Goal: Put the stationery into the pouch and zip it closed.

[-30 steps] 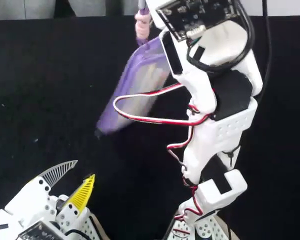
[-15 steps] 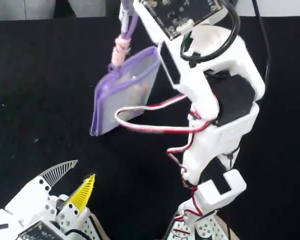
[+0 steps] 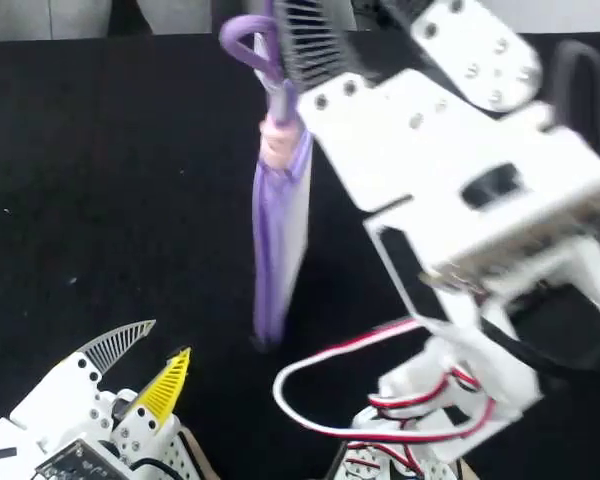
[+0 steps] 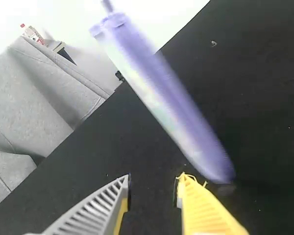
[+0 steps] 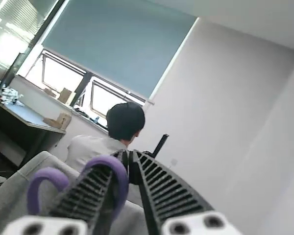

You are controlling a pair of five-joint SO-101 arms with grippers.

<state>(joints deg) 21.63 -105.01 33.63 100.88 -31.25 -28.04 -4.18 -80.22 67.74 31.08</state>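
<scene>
A black desk (image 3: 100,180) spreads across the whole scene, matte and dotted with a few pale specks. Beyond its far edge stands a grey sofa (image 4: 34,98) with thick, rounded cushions. Farther off in the room, a wide window (image 5: 56,73) sits under a half-lowered grey-blue blind (image 5: 122,44). Small cardboard boxes (image 5: 59,120) rest on a pale blue-grey tabletop (image 5: 24,115) below the window, and a plain white wall (image 5: 235,98) adjoins the window.
</scene>
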